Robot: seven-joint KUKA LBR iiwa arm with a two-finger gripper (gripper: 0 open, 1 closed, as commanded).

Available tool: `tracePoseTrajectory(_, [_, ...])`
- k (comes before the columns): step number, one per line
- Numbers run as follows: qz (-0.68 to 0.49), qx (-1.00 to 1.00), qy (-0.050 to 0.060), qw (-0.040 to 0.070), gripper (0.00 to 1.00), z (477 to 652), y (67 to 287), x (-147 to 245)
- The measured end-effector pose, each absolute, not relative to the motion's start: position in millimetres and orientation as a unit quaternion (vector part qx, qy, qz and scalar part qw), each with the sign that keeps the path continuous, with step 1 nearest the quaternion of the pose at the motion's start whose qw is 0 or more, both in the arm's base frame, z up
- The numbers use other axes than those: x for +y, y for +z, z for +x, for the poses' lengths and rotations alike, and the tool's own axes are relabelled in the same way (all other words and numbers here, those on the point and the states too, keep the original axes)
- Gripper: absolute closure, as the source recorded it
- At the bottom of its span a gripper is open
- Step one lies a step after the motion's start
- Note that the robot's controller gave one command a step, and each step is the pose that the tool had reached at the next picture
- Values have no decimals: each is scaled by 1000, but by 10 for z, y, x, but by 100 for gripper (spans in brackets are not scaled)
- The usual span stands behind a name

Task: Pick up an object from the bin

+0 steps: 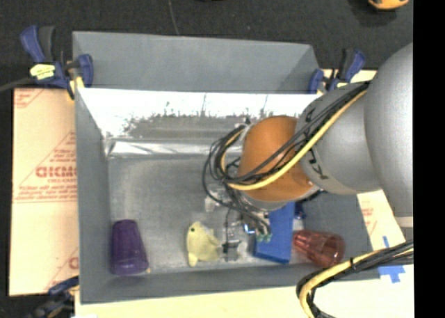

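Observation:
My gripper (231, 234) hangs low over the front middle of the bin, under the arm's orange cover. A pale yellow soft toy (201, 243) lies just to its left, touching or nearly touching it. A blue rectangular block (279, 236) lies just to its right, partly hidden by the wrist. Beyond the block, a red translucent cup (319, 248) lies on its side near the front right corner.
A purple cup (128, 247) sits in the front left corner, well away from the gripper. The arm and its cables cover the right half of the bin. The floor at the back left is bare grey metal.

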State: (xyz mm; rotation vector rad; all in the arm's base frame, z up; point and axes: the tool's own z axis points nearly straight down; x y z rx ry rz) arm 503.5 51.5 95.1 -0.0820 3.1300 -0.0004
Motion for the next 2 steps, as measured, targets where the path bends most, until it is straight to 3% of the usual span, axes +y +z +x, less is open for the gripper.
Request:
tracePoseTrajectory(1, [-203, 979, 0, 1, 0, 4815, 994, 750])
tracePoseTrajectory(2, [-87, 996, 0, 4, 0, 4816, 807, 775])
